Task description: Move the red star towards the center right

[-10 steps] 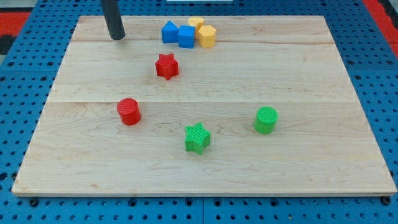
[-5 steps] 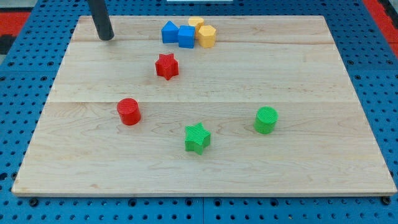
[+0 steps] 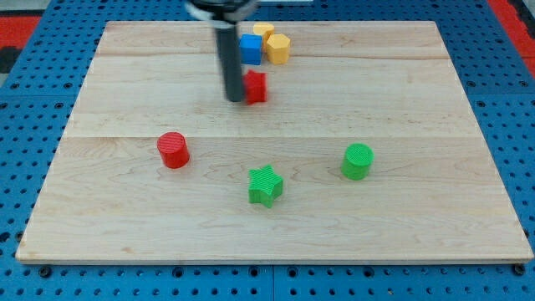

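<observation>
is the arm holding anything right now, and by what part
Nothing is held: there are no jaws. My tip presses against the view's left side of the red star block, pushing it.

no readable text, no labels

This looks like a robot lab: a light wooden board [image 3: 418, 226] lies on a blue metal bench full of little holes [image 3: 25, 167], like a test table.
</observation>
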`<state>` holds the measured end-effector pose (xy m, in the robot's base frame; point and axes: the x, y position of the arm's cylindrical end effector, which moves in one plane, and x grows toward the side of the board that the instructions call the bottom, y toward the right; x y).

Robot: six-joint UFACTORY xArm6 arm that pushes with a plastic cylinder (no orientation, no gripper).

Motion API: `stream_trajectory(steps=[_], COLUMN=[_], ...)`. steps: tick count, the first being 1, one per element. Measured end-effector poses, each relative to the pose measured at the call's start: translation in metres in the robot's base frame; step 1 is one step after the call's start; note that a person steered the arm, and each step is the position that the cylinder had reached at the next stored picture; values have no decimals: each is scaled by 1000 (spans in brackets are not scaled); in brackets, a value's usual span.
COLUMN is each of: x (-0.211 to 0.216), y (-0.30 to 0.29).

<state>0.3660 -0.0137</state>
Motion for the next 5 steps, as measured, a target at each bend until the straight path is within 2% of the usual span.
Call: stream_trajectory(steps=[1, 2, 3, 4, 5], x=[-5, -20, -36, -36, -85], y=[50, -42, 44, 105, 71])
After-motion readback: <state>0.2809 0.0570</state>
